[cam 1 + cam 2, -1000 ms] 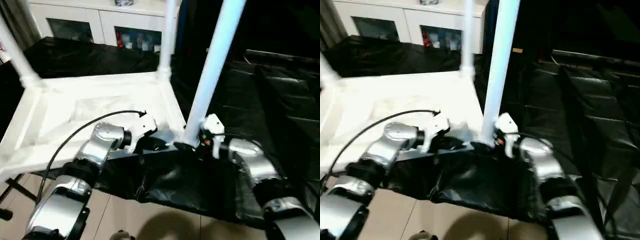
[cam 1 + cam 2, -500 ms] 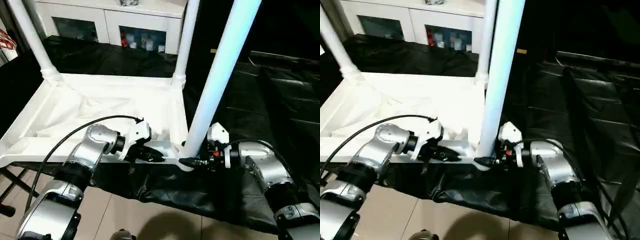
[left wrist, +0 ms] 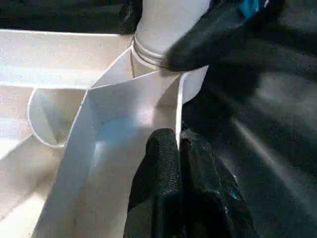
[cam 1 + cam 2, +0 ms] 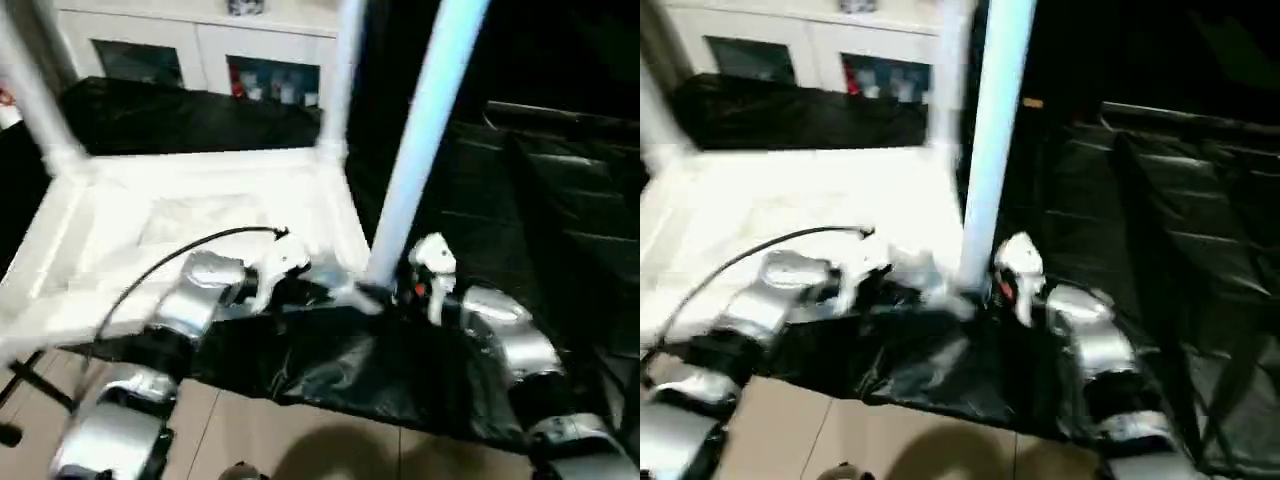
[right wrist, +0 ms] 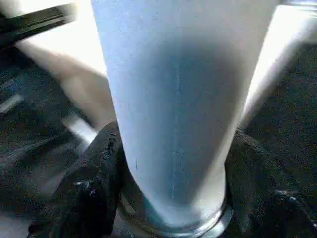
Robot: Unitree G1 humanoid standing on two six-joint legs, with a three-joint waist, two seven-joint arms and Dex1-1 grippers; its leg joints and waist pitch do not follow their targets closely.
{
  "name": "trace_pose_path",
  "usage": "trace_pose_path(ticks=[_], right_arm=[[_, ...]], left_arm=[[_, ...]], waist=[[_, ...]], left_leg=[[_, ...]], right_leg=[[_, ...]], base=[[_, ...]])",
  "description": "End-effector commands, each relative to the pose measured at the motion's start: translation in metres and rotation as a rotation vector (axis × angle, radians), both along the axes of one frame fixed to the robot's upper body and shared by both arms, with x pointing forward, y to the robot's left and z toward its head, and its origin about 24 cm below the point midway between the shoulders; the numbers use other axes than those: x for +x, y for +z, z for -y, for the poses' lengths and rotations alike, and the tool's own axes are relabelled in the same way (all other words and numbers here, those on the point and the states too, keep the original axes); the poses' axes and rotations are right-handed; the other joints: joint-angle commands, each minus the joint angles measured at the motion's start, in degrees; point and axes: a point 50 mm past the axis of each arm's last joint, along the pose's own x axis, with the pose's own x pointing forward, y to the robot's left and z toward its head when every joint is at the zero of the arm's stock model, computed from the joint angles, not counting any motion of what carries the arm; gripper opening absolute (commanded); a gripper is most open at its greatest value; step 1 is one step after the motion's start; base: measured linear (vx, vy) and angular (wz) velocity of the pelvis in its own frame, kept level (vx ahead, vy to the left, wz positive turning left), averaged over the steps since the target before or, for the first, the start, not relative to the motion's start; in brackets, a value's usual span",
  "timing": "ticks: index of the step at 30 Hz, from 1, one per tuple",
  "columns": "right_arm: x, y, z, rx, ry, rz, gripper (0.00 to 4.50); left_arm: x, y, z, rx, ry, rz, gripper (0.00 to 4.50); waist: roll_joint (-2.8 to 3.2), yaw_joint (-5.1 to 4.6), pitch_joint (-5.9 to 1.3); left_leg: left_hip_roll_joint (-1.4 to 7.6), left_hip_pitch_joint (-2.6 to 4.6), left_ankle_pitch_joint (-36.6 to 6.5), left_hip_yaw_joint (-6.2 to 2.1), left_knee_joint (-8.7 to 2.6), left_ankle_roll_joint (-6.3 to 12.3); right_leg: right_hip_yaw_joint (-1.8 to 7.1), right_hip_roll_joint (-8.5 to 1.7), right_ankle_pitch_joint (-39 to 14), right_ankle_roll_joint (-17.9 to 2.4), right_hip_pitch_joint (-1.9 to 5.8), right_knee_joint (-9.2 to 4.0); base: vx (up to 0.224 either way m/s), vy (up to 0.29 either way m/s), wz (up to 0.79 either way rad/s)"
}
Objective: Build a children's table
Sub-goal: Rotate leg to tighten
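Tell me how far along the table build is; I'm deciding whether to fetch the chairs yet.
Done: the tabletop lies upside down with two far legs standing in their corner sockets. In hand: the right claw grips the near leg at its base over the near-right corner socket, while the left claw pinches the tabletop's rim beside it. Left: seating this leg fully, a fourth leg for the near-left corner, then turning the table upright.

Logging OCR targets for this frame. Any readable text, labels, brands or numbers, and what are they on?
No text can be read.
The tabletop and the near leg are plain white, with no marking.
Items behind the cabinet glass doors are too blurred to tell if they carry print.
The left gripper and the right gripper show no lettering.
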Motion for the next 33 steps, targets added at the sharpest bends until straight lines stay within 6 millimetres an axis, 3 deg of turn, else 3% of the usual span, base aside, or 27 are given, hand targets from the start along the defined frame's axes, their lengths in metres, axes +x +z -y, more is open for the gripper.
trace_pose_path(ticks=[1,8,9,10,12,15,17,21,24,27,29,33], right_arm=[[-0.009,-0.024,-0.029,-0.035,-0.003,-0.1,2.57],[0.003,-0.025,-0.046,-0.065,-0.179,-0.109,2.57],[0.003,-0.025,-0.047,-0.064,-0.182,-0.107,2.92],[0.007,-0.018,-0.054,-0.022,-0.178,-0.084,2.92],[0.008,-0.015,-0.055,-0.005,-0.175,-0.078,3.29],[0.01,-0.011,-0.05,-0.001,-0.166,-0.053,3.47],[0.011,-0.007,-0.042,-0.009,-0.132,-0.022,3.79],[0.006,-0.006,-0.032,-0.042,-0.008,0.008,3.79],[0.002,-0.005,-0.027,-0.047,0.068,0.014,3.79],[-0.002,-0.004,-0.023,-0.049,0.132,0.018,3.79],[-0.009,-0.002,-0.017,-0.048,0.256,0.017,3.79],[-0.016,0.001,-0.012,-0.036,0.374,-0.009,3.46]], left_arm=[[0.016,0.026,0.026,-0.128,0.12,0.105,0.0],[0.02,0.028,0.049,-0.123,0.177,0.149,0.0],[0.02,0.028,0.05,-0.121,0.18,0.152,0.0],[0.016,0.027,0.056,-0.135,0.149,0.148,0.0],[0.014,0.026,0.056,-0.139,0.123,0.144,0.0],[0.01,0.024,0.054,-0.142,0.072,0.139,0.0],[0.007,0.022,0.05,-0.139,0.033,0.128,0.0],[0.003,0.021,0.04,-0.134,-0.019,0.114,0.0],[0.001,0.02,0.033,-0.131,-0.063,0.107,0.0],[-0.001,0.021,0.029,-0.131,-0.094,0.099,0.0],[-0.003,0.022,0.021,-0.122,-0.14,0.08,0.0],[-0.004,0.022,0.012,-0.098,-0.171,0.066,0.0]], waist=[[-0.57,-0.1,-3.61],[-0.32,-0.16,-3.9],[-0.39,-0.1,-3.96],[0.11,-0.08,-3.99],[-0.15,-0.16,-3.98],[0.11,-0.27,-3.91],[0.1,-0.38,-3.96],[-0.12,-0.46,-3.99],[-0.42,-0.39,-3.78],[-0.25,-0.14,-3.61],[-0.53,0.07,-3.62],[-0.38,0.42,-3.66]], left_leg=[[2.07,0.62,-12.31,-0.79,-4.01,1.19],[1.97,0.47,-9.29,-0.62,-3.74,2.21],[1.92,0.42,-9.0,-0.59,-3.69,2.47],[1.94,0.4,-8.6,-0.6,-3.65,2.85],[1.91,0.35,-8.93,-0.57,-3.67,3.11],[1.96,0.41,-9.8,-0.6,-3.74,2.97],[2.02,0.42,-9.95,-0.64,-3.76,2.96],[2.02,0.23,-8.98,-0.54,-3.55,4.14],[1.97,0.23,-9.54,-0.45,-3.57,4.76],[2.24,0.51,-11.21,-0.49,-3.72,4.06],[2.23,0.49,-11.59,-0.51,-3.73,3.96],[2.39,0.48,-11.34,-0.4,-3.63,4.48]], right_leg=[[2.87,-5.23,-17.81,-9.33,2.64,-5.04],[2.91,-5.09,-9.84,-10.93,2.88,-4.37],[2.93,-5.07,-9.12,-11.01,3.0,-4.28],[2.98,-5.1,-7.93,-11.23,2.95,-4.16],[2.93,-5.07,-7.84,-11.28,3.1,-4.24],[2.91,-5.02,-8.71,-11.23,3.08,-4.36],[2.93,-5.01,-8.13,-11.51,3.15,-4.27],[2.91,-5.04,-6.02,-12.27,3.34,-4.06],[2.86,-5.02,-8.5,-11.98,3.25,-4.37],[2.9,-5.07,-12.99,-11.0,2.89,-4.72],[2.83,-5.13,-14.18,-10.62,2.99,-4.72],[2.83,-4.93,-12.86,-10.96,2.78,-4.55]], base=[[0.0,0.0,0.0],[0.0,0.0,0.0],[0.0,0.0,0.0],[0.0,0.0,0.0],[0.0,0.0,0.0],[0.0,0.0,0.0],[0.0,0.0,0.0],[0.0,0.0,0.0],[0.0,0.0,0.0],[0.0,0.0,0.0],[0.0,0.0,0.0],[0.0,0.0,0.0]])
